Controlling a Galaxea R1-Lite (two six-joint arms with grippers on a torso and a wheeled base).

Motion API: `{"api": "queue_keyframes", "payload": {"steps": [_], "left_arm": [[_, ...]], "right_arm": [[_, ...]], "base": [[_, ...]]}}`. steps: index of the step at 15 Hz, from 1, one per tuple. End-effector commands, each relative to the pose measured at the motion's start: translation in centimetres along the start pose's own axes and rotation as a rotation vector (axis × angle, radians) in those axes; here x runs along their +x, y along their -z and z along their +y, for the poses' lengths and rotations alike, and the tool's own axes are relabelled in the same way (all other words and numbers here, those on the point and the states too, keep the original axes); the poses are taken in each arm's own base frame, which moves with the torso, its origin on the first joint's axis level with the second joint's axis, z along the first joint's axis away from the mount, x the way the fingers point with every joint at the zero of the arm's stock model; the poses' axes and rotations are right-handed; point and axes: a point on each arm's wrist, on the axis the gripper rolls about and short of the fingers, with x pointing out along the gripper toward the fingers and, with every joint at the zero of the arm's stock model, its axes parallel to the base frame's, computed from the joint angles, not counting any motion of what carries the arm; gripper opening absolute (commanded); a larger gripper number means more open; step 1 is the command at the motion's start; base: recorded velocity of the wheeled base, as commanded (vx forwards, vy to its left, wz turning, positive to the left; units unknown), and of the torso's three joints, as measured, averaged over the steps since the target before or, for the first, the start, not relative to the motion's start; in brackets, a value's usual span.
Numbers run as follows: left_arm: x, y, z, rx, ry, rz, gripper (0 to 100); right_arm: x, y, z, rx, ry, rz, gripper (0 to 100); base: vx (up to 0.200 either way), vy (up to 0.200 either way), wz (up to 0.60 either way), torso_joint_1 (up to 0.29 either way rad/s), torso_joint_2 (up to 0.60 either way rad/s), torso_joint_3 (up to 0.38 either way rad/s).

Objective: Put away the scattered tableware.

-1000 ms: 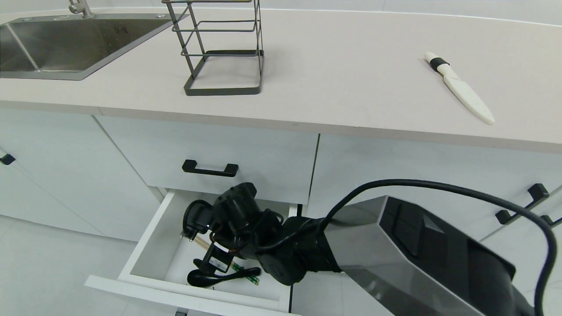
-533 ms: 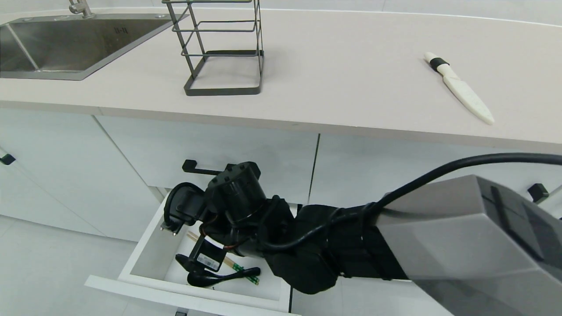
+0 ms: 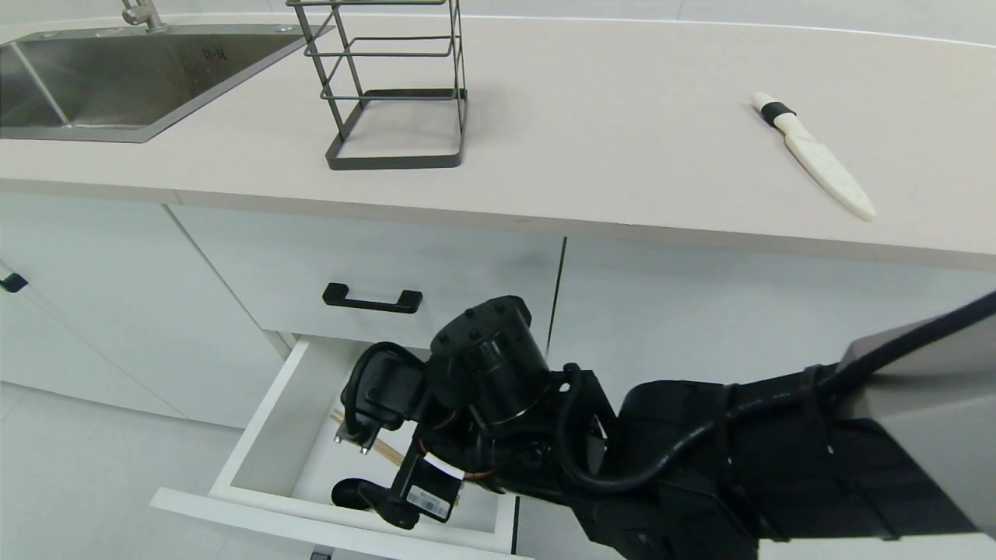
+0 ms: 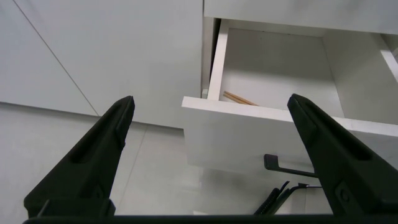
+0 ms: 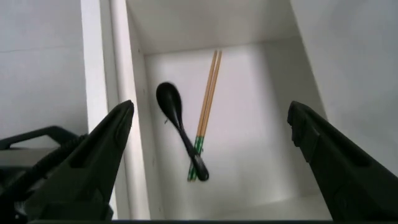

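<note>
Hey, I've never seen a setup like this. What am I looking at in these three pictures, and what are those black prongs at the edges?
This is a two-armed robot tidying a kitchen. The wide picture comes from a camera on its head, looking down at a counter with a sink, a wire rack and a white knife. Below, a drawer stands open, with the right arm over it. The other two pictures come from a camera on each wrist. The black prongs are that arm's own jaws, open and holding nothing. The right wrist looks into the drawer at a black spoon crossing a pair of chopsticks.
</note>
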Motion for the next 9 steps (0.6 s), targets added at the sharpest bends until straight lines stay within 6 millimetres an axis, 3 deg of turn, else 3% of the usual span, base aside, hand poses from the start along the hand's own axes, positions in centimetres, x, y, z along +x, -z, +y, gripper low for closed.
{"api": "queue_keyframes", "payload": {"steps": [1, 3, 5, 9], "left_arm": [[0.0, 0.0, 0.0, 0.0, 0.0, 0.001, 100], [0.0, 0.0, 0.0, 0.0, 0.0, 0.001, 100], [0.0, 0.0, 0.0, 0.0, 0.0, 0.001, 100], [0.0, 0.0, 0.0, 0.0, 0.0, 0.001, 100]], "right_arm": [[-3.5, 0.7, 0.0, 0.005, 0.003, 0.011, 100], [-5.3, 1.3, 0.3, 0.006, -0.001, 0.021, 100], [-8.5, 2.9, 0.9, 0.04, -0.01, 0.049, 100], [-12.3, 5.5, 1.6, 0.067, -0.006, 0.06, 100]], "base": [[0.0, 0.0, 0.0, 0.0, 0.0, 0.0], [0.0, 0.0, 0.0, 0.0, 0.0, 0.0], [0.0, 0.0, 0.0, 0.0, 0.0, 0.0], [0.0, 0.0, 0.0, 0.0, 0.0, 0.0]]}}
